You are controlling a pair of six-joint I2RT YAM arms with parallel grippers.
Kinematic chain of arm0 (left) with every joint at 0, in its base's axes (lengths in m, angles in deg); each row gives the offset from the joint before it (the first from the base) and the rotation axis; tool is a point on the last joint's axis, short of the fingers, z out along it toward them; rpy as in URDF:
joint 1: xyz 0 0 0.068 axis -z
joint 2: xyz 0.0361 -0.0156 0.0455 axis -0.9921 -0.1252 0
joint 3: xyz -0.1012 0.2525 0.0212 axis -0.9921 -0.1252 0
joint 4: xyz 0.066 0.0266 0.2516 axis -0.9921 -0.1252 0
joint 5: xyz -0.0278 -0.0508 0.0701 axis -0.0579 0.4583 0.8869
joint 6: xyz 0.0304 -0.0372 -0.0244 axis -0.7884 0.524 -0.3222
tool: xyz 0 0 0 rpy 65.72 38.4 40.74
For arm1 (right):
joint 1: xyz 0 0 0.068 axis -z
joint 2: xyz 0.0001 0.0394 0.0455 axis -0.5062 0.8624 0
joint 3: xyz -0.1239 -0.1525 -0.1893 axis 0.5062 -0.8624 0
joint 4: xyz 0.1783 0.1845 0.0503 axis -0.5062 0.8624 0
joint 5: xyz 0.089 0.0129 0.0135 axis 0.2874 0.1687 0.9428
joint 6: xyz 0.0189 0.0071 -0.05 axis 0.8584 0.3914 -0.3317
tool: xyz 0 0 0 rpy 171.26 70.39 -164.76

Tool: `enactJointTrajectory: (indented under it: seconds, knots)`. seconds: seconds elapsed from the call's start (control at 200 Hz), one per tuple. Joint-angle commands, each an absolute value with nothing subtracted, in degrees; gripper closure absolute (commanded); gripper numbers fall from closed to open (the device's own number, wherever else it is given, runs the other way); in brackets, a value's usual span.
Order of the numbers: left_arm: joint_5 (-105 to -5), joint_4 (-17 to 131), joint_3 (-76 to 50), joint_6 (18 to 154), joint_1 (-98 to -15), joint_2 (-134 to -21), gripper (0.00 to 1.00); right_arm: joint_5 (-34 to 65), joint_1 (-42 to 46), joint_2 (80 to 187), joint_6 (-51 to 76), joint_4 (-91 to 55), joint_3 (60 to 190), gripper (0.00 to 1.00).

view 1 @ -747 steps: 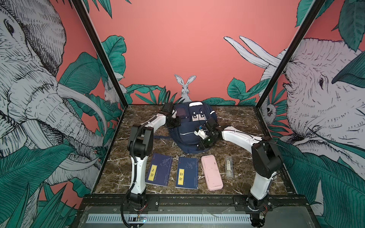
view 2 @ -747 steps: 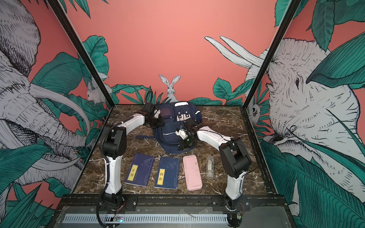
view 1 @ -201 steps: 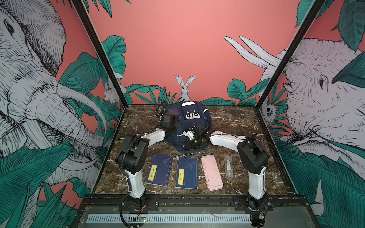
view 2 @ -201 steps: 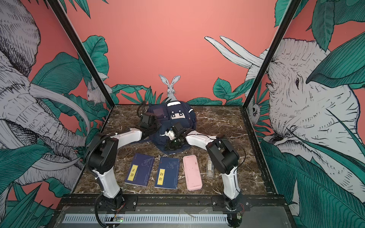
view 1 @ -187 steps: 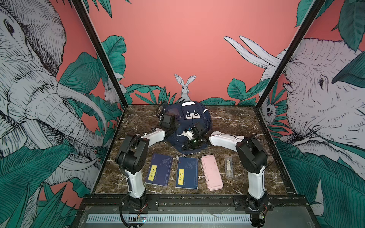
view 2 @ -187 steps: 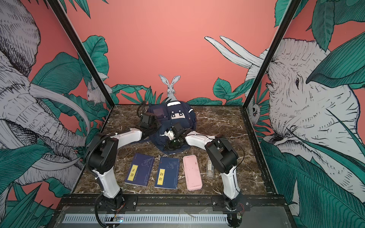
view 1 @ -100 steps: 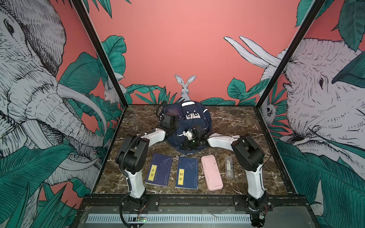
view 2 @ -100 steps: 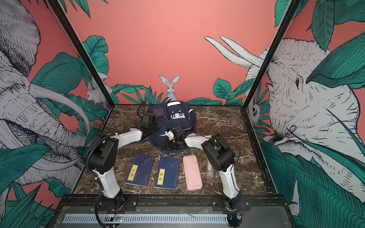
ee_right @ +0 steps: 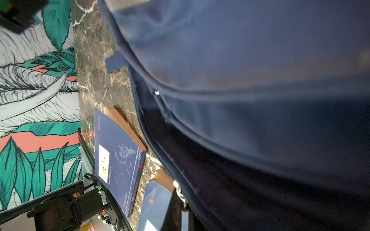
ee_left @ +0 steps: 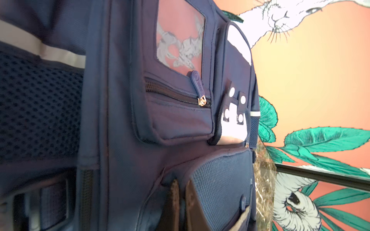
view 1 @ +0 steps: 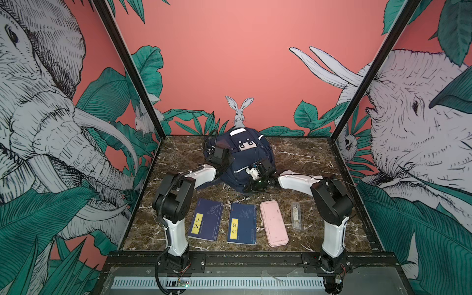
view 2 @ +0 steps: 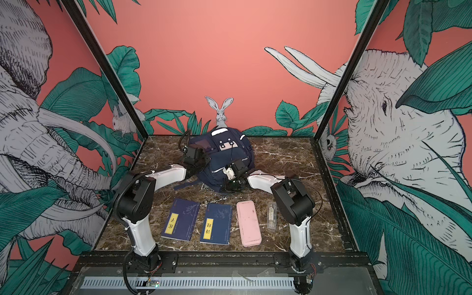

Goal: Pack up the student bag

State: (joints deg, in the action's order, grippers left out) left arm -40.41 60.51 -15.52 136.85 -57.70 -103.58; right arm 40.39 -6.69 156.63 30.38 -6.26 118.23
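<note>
Grippers flank student bag (view 1: 245, 153); left gripper (ee_left: 182, 202) pinched shut on its left-side fabric; right gripper (ee_right: 183, 212) clamped shut on its zip edge.

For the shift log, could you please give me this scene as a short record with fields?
bag: student bag, toward the back of the marble table
left gripper: shut on the student bag's fabric
right gripper: shut on the zipper pull
not yet packed, front row: two navy books; pink pencil case; clear case
</note>
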Motion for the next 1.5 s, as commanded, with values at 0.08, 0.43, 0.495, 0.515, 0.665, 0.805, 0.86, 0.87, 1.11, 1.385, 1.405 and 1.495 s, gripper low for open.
enactJointTrajectory:
  seconds: [0.08, 0.43, 0.495, 0.515, 0.665, 0.805, 0.86, 0.87, 1.11, 1.385, 1.405, 1.495]
  knots:
    - [-36.3, 65.0, -12.5, 139.6, -57.5, -103.3, 1.0, 40.3, -8.1, 156.0, 29.5, -6.5, 116.9, 1.0]
    - [-35.1, 63.8, -12.4, 139.6, -56.4, -103.5, 1.0, 41.0, -11.8, 160.8, 32.1, -8.9, 122.1, 1.0]
    - [-35.1, 63.2, -12.1, 139.1, -56.2, -103.4, 1.0, 40.9, -12.2, 161.2, 32.6, -9.5, 122.5, 1.0]
    - [-35.1, 63.1, -12.0, 139.0, -56.3, -103.4, 1.0, 41.0, -12.2, 161.2, 32.6, -9.7, 122.5, 1.0]
    - [-35.7, 62.1, -11.7, 138.3, -56.2, -103.2, 1.0, 40.7, -12.3, 161.3, 32.3, -9.8, 122.2, 1.0]
    - [-35.9, 60.9, -11.8, 136.4, -56.2, -102.3, 1.0, 39.8, -12.3, 160.4, 30.6, -8.3, 121.2, 1.0]
    - [-35.9, 60.1, -11.7, 135.3, -56.3, -102.0, 1.0, 39.7, -12.2, 160.0, 30.4, -8.3, 120.9, 1.0]
    - [-36.0, 59.9, -11.7, 135.3, -56.3, -101.9, 1.0, 39.7, -12.2, 159.9, 30.3, -8.4, 120.8, 1.0]
    - [-38.1, 55.2, -12.7, 130.6, -57.6, -100.0, 0.7, 39.4, -12.1, 158.8, 30.2, -9.3, 118.7, 1.0]
    - [-39.0, 49.2, -13.3, 121.0, -58.8, -94.3, 0.36, 39.1, -11.4, 157.9, 28.7, -8.3, 118.2, 1.0]
    - [-39.1, 48.7, -13.1, 120.1, -58.8, -93.8, 0.34, 39.1, -11.4, 157.9, 28.6, -8.1, 118.3, 1.0]
    - [-39.1, 45.7, -12.6, 116.6, -58.8, -91.8, 0.29, 39.1, -11.4, 157.9, 28.0, -7.3, 118.7, 1.0]
